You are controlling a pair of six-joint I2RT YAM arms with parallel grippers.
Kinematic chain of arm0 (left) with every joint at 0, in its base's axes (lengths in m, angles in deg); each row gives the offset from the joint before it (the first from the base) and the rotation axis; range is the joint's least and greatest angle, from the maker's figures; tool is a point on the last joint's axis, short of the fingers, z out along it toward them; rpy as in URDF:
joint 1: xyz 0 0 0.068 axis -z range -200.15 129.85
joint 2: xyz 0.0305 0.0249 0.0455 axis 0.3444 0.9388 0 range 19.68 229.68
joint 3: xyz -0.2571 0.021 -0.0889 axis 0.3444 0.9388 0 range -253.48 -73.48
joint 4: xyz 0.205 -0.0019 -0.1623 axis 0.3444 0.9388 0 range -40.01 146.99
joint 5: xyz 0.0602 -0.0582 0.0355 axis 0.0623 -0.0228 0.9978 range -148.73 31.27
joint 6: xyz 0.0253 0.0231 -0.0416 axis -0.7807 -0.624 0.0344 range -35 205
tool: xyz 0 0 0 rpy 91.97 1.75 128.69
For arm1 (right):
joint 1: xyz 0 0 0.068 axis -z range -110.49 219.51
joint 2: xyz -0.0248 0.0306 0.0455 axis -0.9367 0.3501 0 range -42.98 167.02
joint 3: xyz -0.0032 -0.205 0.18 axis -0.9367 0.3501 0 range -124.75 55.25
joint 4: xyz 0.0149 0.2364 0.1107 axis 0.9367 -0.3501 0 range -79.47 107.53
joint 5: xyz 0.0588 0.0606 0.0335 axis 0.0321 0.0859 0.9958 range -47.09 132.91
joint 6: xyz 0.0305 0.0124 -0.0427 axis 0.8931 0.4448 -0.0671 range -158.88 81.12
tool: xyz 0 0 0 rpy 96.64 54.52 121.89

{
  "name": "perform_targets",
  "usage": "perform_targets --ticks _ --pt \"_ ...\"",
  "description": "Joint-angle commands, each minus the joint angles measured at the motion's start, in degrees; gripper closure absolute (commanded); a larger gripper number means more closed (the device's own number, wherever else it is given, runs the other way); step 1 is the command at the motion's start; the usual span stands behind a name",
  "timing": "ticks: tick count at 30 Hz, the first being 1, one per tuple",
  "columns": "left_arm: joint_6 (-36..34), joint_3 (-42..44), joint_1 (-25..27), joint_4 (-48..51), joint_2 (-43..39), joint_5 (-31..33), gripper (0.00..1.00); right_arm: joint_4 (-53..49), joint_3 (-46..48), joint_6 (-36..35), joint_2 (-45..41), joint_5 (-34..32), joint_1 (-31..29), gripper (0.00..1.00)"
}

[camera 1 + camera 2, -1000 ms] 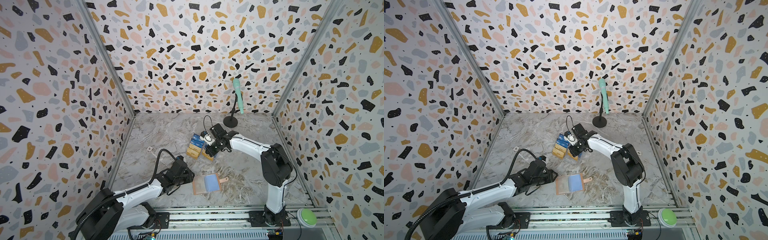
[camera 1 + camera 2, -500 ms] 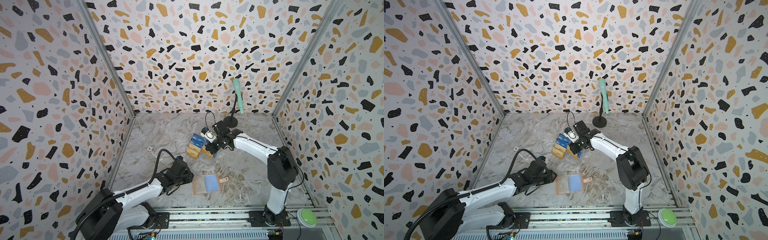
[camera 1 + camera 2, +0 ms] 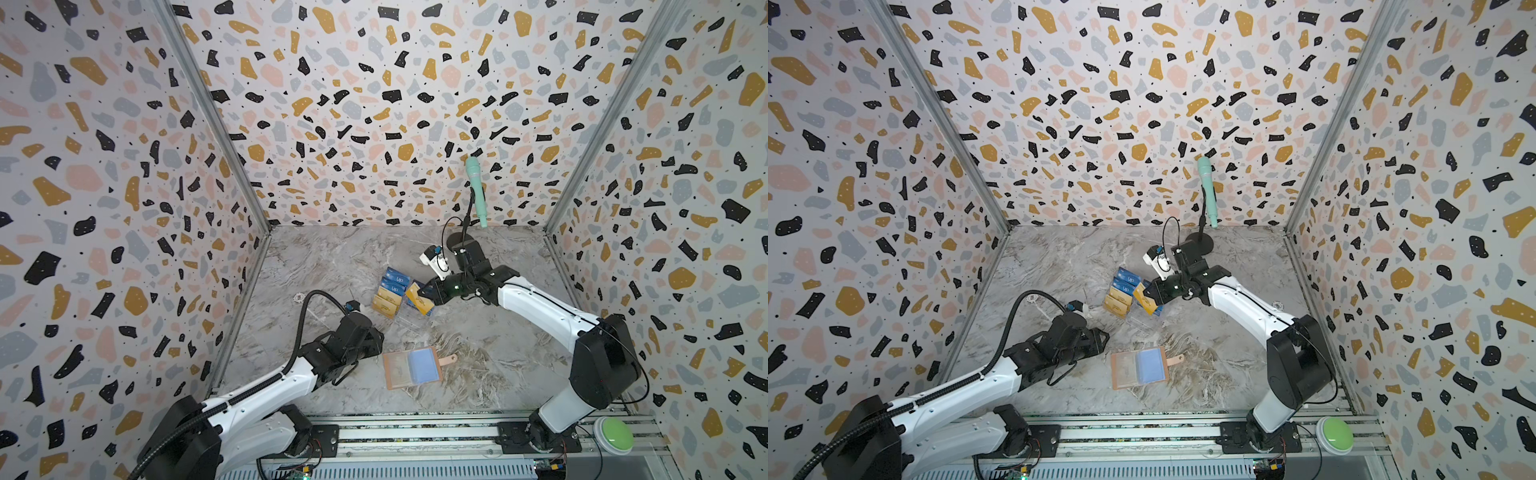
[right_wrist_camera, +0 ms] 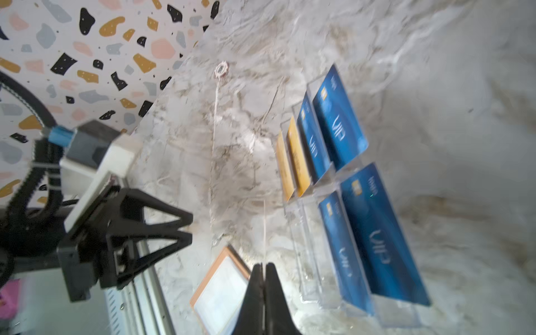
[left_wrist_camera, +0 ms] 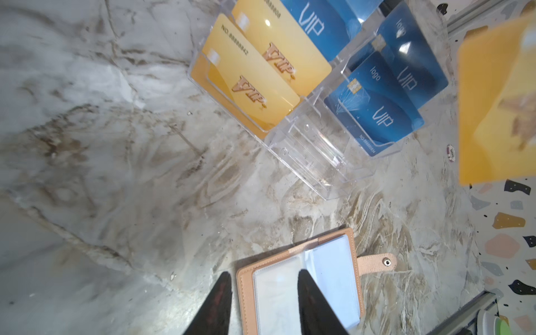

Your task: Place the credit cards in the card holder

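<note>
- Elbow of the right arm (image 3: 602, 357) has swung toward 3 o'clock; right gripper (image 3: 430, 293) pinches a tilted gold plastic card (image 3: 419, 300) over the clear acrylic tiered stand (image 3: 409, 321).
- Spread left gripper (image 5: 264, 274) hovers beside the left edge of the open salmon-pink leather card holder (image 3: 411, 368), 6 o'clock from the stand.

The left arm reaches low and forward, the left tool (image 3: 377, 340) tilted halfway down, its jaws partly apart with nothing between them. The right arm stretches far forward, wrist turned leftward, the right tool (image 3: 429, 293) pinched on a gold card (image 3: 419, 300).
</note>
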Motion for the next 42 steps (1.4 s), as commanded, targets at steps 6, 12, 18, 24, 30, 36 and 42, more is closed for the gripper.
perform_targets --ticks 6,12,18,24,30,36,42 --pt "-0.32 0.26 -0.13 -5.14 0.88 -3.52 0.61 10.11 18.53 14.62 -11.71 7.22 -2.52 1.00" --pt "0.12 1.41 4.35 -9.19 3.38 -7.87 0.63 19.97 28.91 22.76 -11.79 8.69 -6.27 1.00" --pt "3.54 2.97 7.09 -13.90 8.01 -8.50 0.68 24.46 31.30 26.37 -8.12 7.49 -8.74 1.00" --pt "7.22 7.66 7.91 -17.65 9.89 -8.61 0.74 25.90 31.99 28.20 -3.96 7.46 -8.50 1.00" --pt "6.64 8.21 7.96 -20.01 11.23 -9.49 0.75 25.81 33.42 29.03 -3.41 6.51 -7.82 1.00" --pt "5.69 6.88 7.98 -21.10 12.72 -11.46 0.75 24.86 33.97 29.00 -3.52 6.34 -7.10 1.00" --pt "4.98 6.68 7.97 -21.47 13.65 -11.53 0.74 25.11 34.10 29.19 -3.02 6.27 -6.81 1.00"
